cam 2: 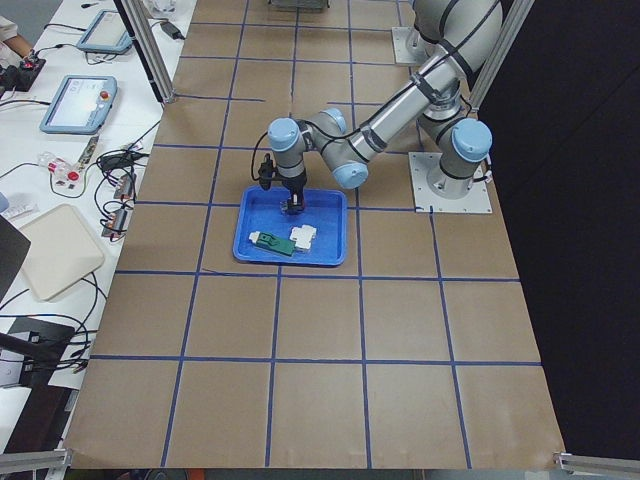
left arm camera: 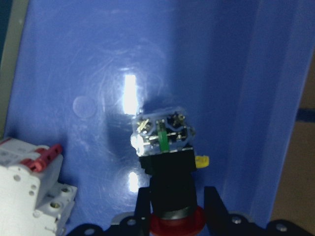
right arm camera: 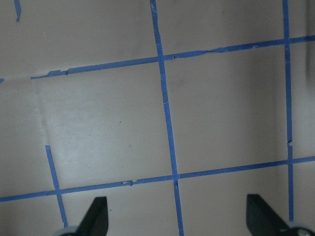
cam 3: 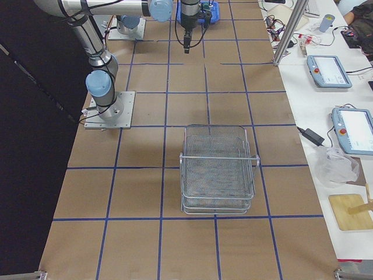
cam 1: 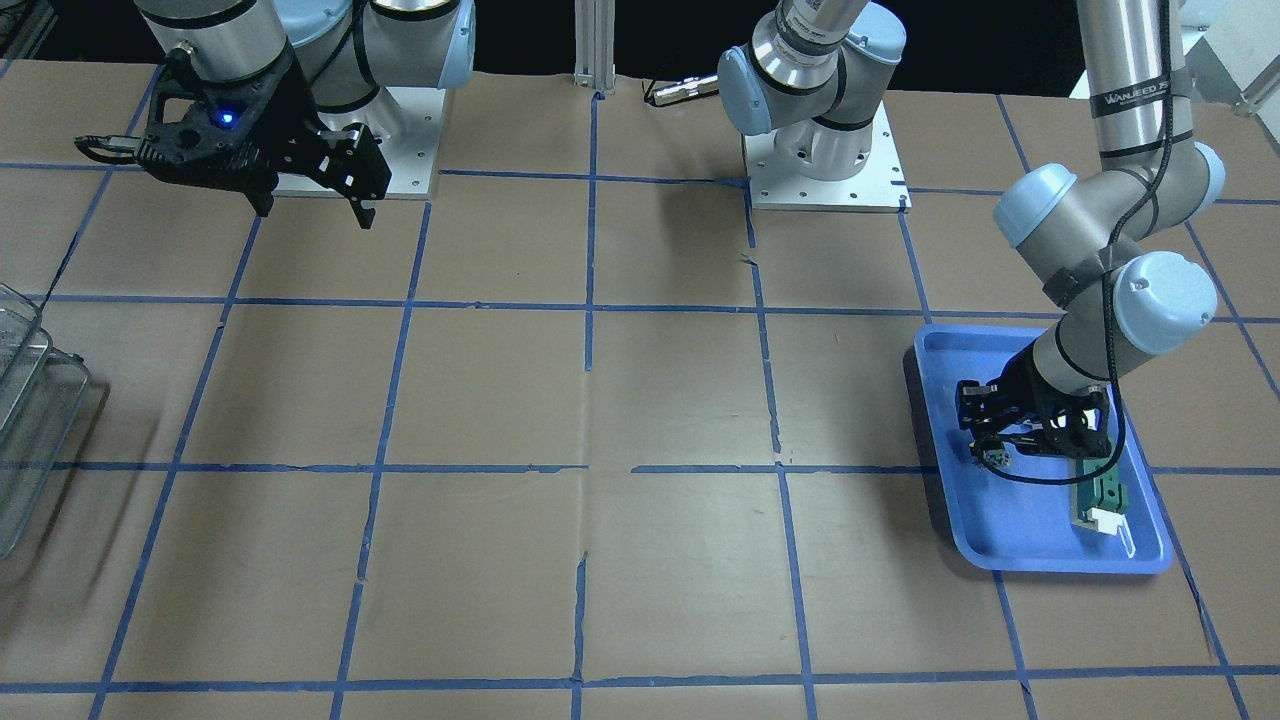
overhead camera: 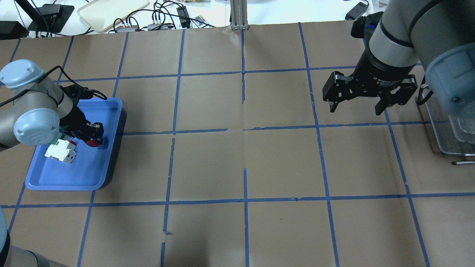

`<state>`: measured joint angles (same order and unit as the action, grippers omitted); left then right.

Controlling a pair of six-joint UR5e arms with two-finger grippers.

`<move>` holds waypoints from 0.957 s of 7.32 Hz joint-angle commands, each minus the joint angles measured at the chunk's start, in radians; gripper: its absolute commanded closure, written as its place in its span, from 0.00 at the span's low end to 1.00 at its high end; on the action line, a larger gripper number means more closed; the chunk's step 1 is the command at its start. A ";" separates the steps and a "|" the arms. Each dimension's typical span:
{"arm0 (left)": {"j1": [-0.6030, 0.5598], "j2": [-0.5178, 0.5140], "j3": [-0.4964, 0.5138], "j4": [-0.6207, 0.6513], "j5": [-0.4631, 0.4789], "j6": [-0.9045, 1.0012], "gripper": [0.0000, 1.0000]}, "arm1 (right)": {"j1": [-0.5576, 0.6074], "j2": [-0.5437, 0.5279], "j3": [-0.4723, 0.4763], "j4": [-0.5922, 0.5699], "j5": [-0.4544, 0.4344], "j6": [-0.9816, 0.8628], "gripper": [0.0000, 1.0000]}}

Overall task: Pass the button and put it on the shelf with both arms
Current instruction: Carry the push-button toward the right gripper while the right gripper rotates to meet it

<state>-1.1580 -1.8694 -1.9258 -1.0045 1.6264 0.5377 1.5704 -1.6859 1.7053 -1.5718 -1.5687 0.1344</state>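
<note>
The button (left arm camera: 167,142) lies in the blue tray (overhead camera: 66,178) with its red cap (overhead camera: 94,142) toward the wrist camera and its clear contact block pointing away. My left gripper (left arm camera: 177,191) is down in the tray with its fingers against the sides of the cap, shut on the button. It also shows in the overhead view (overhead camera: 91,129) and the front view (cam 1: 985,430). My right gripper (overhead camera: 354,107) hangs open and empty above bare table, as its wrist view (right arm camera: 177,216) shows. The shelf (cam 3: 217,169), a greyish tiered rack, stands at the table's right end (overhead camera: 452,129).
A white-and-red breaker block (overhead camera: 61,152) lies in the tray just beside the left gripper. A flat green-and-white part (cam 1: 1100,500) lies in the tray too. Brown paper with a blue tape grid covers the table between the tray and the shelf.
</note>
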 commanded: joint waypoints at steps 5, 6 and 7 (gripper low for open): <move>-0.489 0.070 0.296 -0.321 0.065 0.221 1.00 | -0.162 0.009 -0.013 0.018 0.301 0.420 0.00; -0.524 0.072 0.324 -0.356 0.063 0.244 1.00 | -0.182 0.021 -0.015 0.035 0.370 0.480 0.00; -0.548 0.066 0.344 -0.350 0.050 0.345 1.00 | -0.211 0.043 -0.022 0.055 0.421 0.522 0.00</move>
<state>-1.6599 -1.8026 -1.6114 -1.3453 1.6866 0.7874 1.3929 -1.6648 1.6892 -1.5387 -1.2245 0.5838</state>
